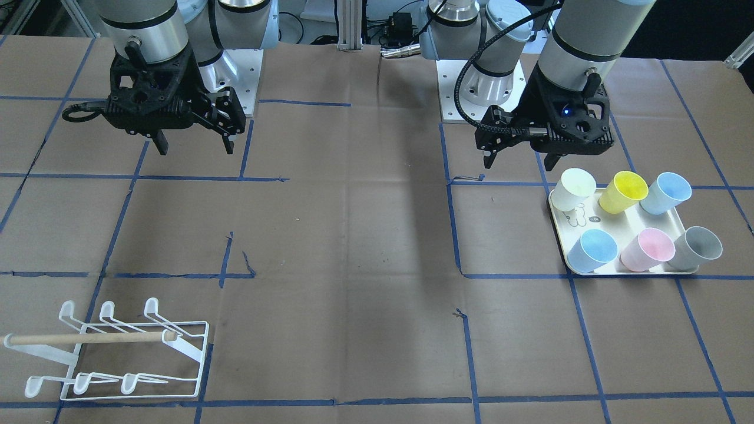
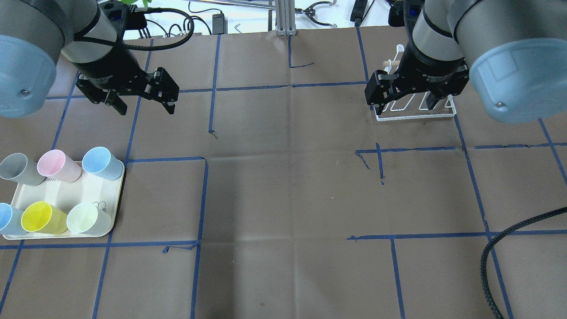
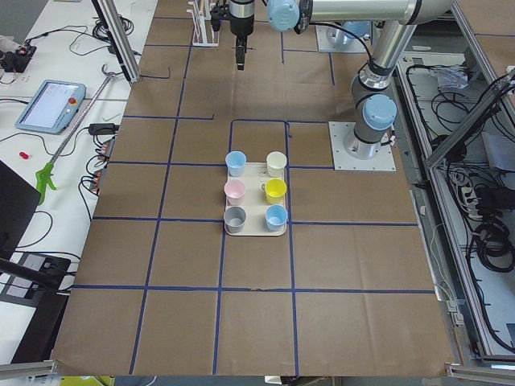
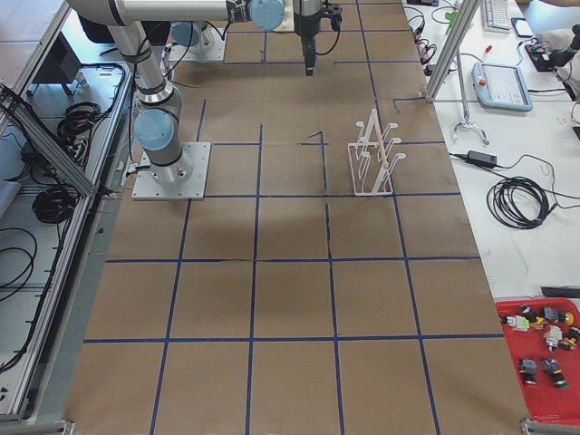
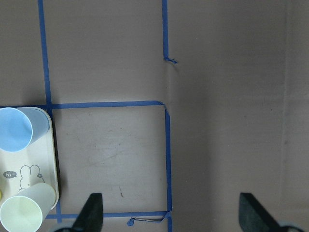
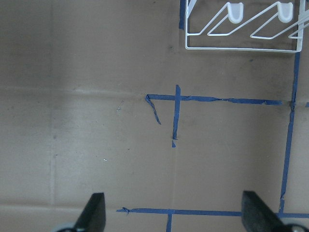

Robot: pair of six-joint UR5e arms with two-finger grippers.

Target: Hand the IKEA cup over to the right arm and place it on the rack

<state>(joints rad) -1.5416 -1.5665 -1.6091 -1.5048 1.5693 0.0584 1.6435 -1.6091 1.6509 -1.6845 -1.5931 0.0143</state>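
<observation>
Cups (image 1: 648, 249), six, mouths up: white, yellow and blue in the row nearer my base; blue, pink and grey in the far row. All stand on a cream tray (image 1: 625, 224) on my left side of the worktop (image 1: 353, 265).

Left pincer (image 1: 521, 158): spread wide, empty, hanging over bare worktop beside the tray, touching no cup.

Right pincer (image 1: 194, 144): spread wide, empty, hanging over bare worktop.

Rack (image 1: 187, 350): white wire, wooden bar (image 1: 88, 338) across it, on my right side at the worktop's far edge, well apart from the tray.
</observation>
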